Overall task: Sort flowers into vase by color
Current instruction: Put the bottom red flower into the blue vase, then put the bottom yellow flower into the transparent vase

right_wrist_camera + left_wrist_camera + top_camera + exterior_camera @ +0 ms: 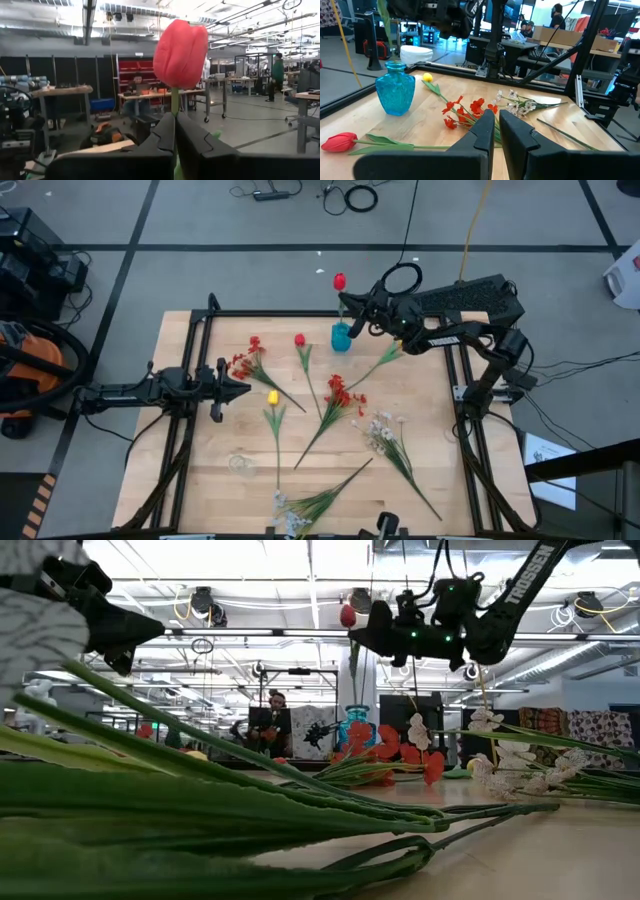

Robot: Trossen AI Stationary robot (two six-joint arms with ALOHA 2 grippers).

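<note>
Above the blue vase (341, 337), right gripper (347, 306) apparently pinches a red tulip (340, 281) stem.

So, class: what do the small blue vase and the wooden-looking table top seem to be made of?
Small blue vase: likely glass or clear plastic, glossy; light passes through it and its faceted sides glint. Table top: pale wood or wood laminate, smooth and matte; grain lines and plank seams show.

Bright overhead glare (blurred foreground)
</note>
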